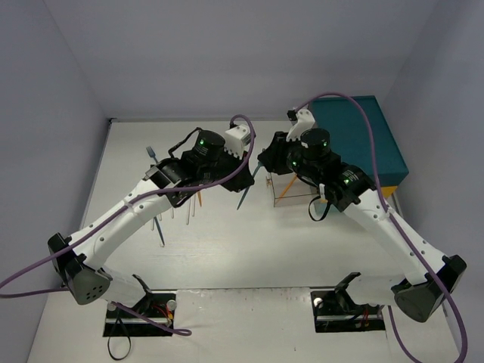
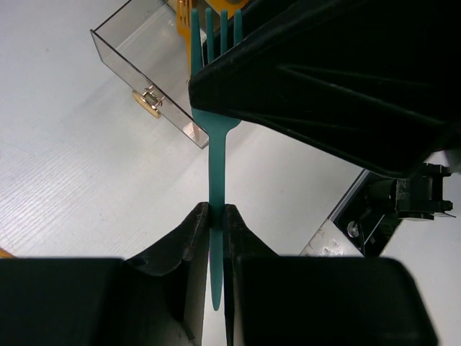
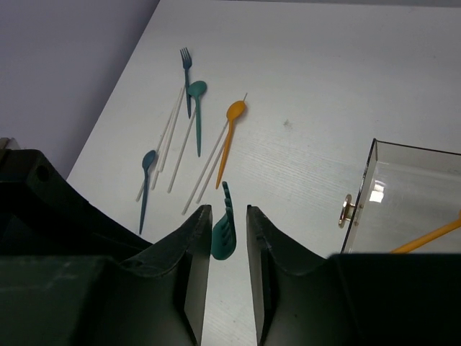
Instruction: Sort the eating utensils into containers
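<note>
My left gripper (image 2: 215, 216) is shut on the handle of a teal fork (image 2: 217, 166) and holds it in the air over the table. The fork's head (image 3: 224, 232) sits between the fingers of my right gripper (image 3: 228, 223). Those fingers stand narrowly apart: the head lies against the left finger, with a gap to the right one. In the top view both grippers meet beside the clear container (image 1: 291, 189), the left gripper (image 1: 243, 180) facing the right gripper (image 1: 265, 162). An orange utensil (image 3: 428, 236) lies in the container (image 3: 403, 173).
Several utensils lie loose on the table at the left: a blue fork (image 3: 186, 65), a teal spoon (image 3: 196, 90), an orange spoon (image 3: 232, 119), a dark blue spoon (image 3: 146, 173) and clear ones (image 3: 169, 137). A large teal chest (image 1: 363, 136) stands at the back right.
</note>
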You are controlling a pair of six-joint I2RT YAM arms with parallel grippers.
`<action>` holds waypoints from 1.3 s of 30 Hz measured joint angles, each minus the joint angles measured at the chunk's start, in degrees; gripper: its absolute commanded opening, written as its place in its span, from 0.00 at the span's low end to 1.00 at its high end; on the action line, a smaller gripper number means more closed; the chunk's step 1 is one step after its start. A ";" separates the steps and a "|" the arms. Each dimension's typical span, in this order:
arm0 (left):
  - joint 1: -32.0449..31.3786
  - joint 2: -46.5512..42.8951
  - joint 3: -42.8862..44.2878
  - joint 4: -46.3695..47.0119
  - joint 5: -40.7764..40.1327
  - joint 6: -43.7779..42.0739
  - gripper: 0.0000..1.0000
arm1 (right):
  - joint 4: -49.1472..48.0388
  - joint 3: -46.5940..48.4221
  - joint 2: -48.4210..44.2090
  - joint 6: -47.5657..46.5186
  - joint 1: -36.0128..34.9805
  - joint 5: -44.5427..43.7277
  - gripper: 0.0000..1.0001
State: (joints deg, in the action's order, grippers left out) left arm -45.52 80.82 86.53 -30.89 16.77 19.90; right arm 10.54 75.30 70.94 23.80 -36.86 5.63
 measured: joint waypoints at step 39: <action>24.16 -13.49 -17.01 -10.42 -18.91 8.74 0.72 | -0.08 -8.05 4.15 -3.60 15.15 -17.90 0.05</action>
State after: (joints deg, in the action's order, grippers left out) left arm -21.36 67.32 69.52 -41.31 -2.14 28.63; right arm 10.46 67.25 75.09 20.20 -21.71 -12.27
